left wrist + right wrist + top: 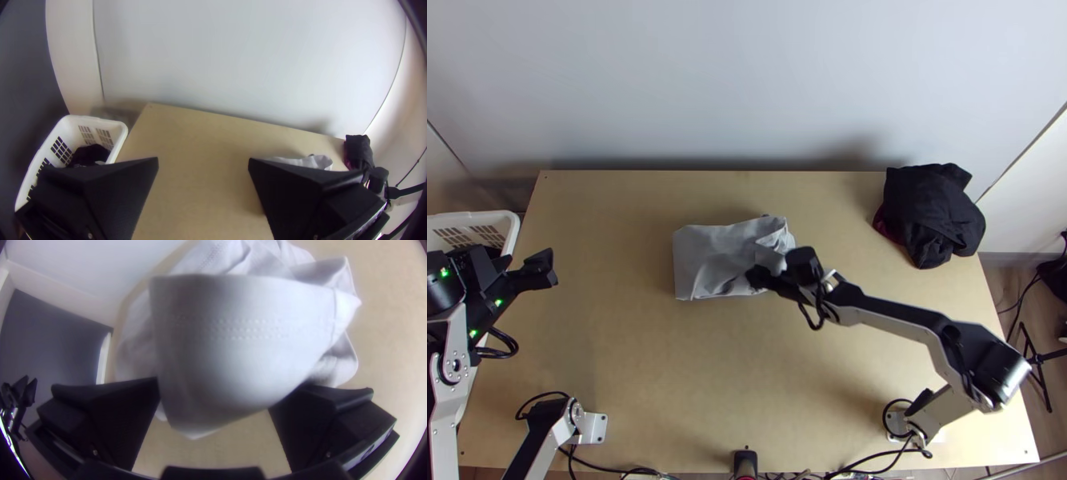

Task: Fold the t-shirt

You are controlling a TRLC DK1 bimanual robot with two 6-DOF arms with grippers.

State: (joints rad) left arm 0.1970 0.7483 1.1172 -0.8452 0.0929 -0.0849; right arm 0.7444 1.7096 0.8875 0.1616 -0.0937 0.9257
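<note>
Standing wide, the right gripper is bracketing a raised flap of the grey t-shirt, while the left gripper is hanging wide over the bench.

1 white basket beside table

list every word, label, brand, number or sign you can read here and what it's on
No text can be read.
Small dark mark on a pale patch of the right gripper: too small to read.
T-shirt: stitching, but no lettering I can make out.
</note>
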